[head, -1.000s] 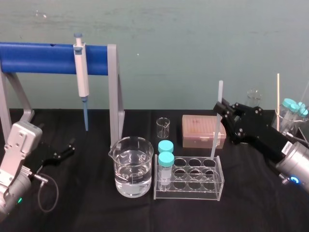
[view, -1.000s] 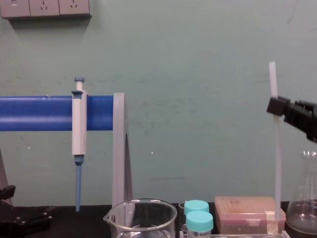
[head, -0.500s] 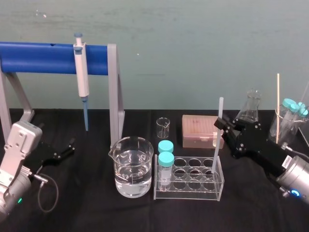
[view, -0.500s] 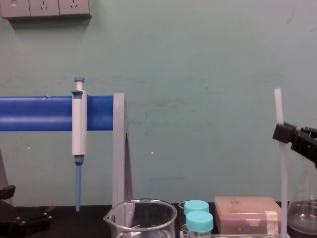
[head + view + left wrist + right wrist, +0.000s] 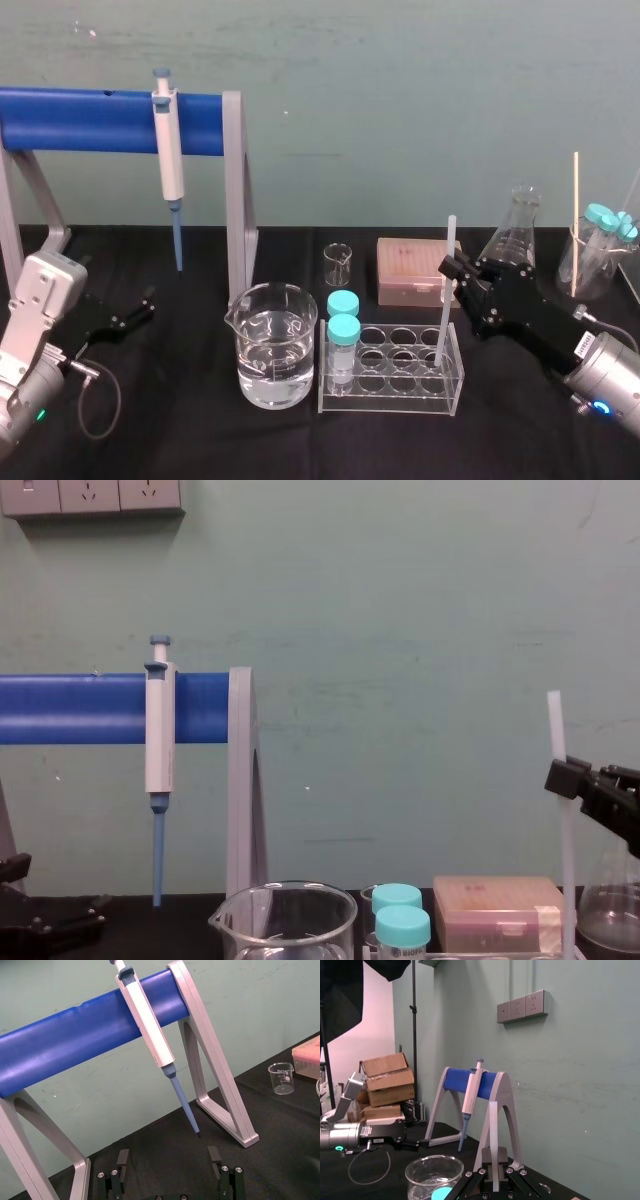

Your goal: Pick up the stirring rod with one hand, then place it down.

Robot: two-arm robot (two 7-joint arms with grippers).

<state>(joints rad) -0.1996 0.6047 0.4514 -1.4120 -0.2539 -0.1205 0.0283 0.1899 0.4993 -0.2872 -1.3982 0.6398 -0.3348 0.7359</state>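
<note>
1. Compared with a second ago, the stirring rod (image 5: 443, 310) sits lower. Its top end has dropped toward the clear tube rack (image 5: 400, 402). Its lower end now stands inside the rack's back well at the right end instead of hanging above it. The chest view shows the same drop of the rod (image 5: 554, 720) against the wall.
2. The right pincer (image 5: 455, 268) has come down with the rod and drawn nearer to the rack. The flask (image 5: 515, 230) behind the rack's right end, partly covered a second ago, now shows above the arm.
3. The left arm has not moved. It is parked well to the left of the rack, beyond the water beaker (image 5: 275, 345).
4. The right arm reaches in from the right of the rack. Its wrist is low over the black bench (image 5: 200, 440) and the forearm slopes up toward the rack, so the pincer sits just above the rack's right end.
5. The right pincer (image 5: 570, 778) is clamped on the rod's upper part, with a short length sticking out above the jaws. The rod stands nearly upright, its top leaning slightly away from the rack's centre. I cannot tell whether the rod's tip already rests on the floor of the well.
6. The left pincer (image 5: 168, 1170) has its fingers wide apart and holds nothing, low over the bench.
</note>
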